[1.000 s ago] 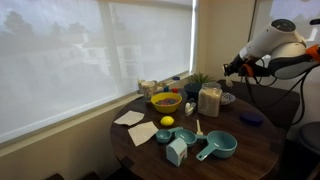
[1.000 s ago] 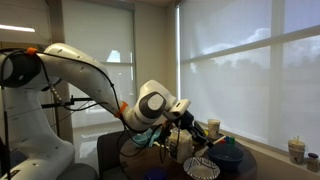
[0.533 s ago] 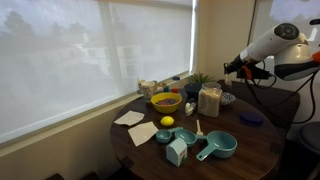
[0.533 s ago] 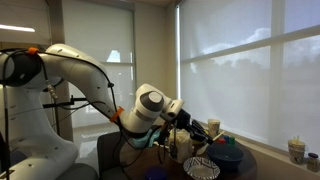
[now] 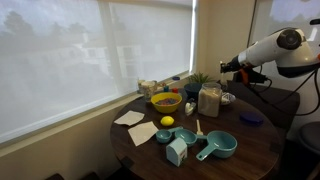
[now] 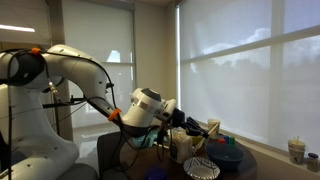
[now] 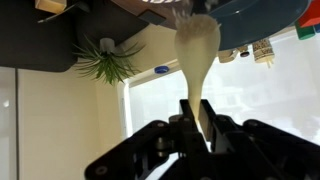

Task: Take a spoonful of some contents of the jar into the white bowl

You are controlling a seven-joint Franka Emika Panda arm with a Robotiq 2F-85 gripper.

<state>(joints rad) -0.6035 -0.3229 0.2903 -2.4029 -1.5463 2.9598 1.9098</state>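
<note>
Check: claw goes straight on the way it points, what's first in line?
Probably the dark blue bowl. In the wrist view the claw grips a pale spoon whose tip points at its rim; depth is unclear, nothing else shows between.

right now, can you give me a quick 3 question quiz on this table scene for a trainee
1. True or false: the gripper is shut on a pale spoon.
2. What colour is the bowl beside the lemon? A) yellow B) red C) black
3. Fill in: in an exterior view, the gripper hovers close to the tall ____ with pale contents.

Key: 1 true; 2 A; 3 jar.
</note>
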